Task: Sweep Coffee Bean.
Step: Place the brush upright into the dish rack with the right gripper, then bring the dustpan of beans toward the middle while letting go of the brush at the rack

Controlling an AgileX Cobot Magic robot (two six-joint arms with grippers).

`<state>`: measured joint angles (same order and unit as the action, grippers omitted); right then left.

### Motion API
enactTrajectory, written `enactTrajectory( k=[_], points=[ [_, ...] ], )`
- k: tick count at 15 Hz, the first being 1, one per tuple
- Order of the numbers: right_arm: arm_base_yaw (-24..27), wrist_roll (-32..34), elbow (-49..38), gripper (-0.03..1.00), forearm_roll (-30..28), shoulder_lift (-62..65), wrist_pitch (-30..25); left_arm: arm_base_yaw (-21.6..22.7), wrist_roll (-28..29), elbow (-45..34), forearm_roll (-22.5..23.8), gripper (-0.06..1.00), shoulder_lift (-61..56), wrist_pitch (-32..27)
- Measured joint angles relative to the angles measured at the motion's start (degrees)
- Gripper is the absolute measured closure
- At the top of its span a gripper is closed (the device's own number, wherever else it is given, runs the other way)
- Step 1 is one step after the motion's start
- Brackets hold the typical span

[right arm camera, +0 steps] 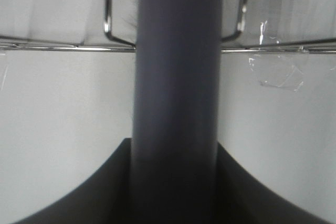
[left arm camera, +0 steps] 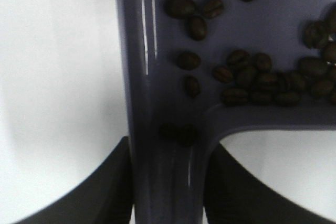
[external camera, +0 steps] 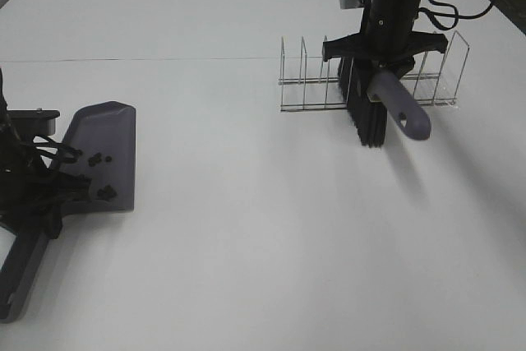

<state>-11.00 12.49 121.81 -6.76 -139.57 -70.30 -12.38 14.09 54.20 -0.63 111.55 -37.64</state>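
My left claw (external camera: 39, 196) clenches the dustpan (external camera: 105, 127) handle, coffee beans (external camera: 99, 159) lying inside; my right claw (external camera: 383, 57) grasps the brush (external camera: 401, 111), between wires of the rack (external camera: 308, 84) far right.

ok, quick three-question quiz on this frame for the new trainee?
1. True or false: the coffee beans lie in the dustpan.
2. What do the right jaws hold? A) brush B) dustpan C) nothing
3. Fill in: the brush is at the wire ____.
Key: 1 true; 2 A; 3 rack.
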Motion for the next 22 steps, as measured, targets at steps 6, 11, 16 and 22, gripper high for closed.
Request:
enactTrajectory(
  k=[6,11,16,22],
  points=[
    [0.0,1.9,0.0,0.61,0.2,-0.1,0.6,0.0,0.0,0.0,0.0,0.61,0.0,0.0],
    [0.0,0.9,0.5,0.43,0.2,0.2,0.5,0.0,0.0,0.0,0.0,0.61,0.0,0.0],
    [0.0,-0.1,0.5,0.20,0.3,3.3,0.5,0.0,0.0,0.0,0.0,0.61,0.0,0.0],
    [0.0,-2.6,0.5,0.20,0.5,14.6,0.4,0.0,0.0,-0.5,0.1,0.61,-4.4,-1.9]
  ],
)
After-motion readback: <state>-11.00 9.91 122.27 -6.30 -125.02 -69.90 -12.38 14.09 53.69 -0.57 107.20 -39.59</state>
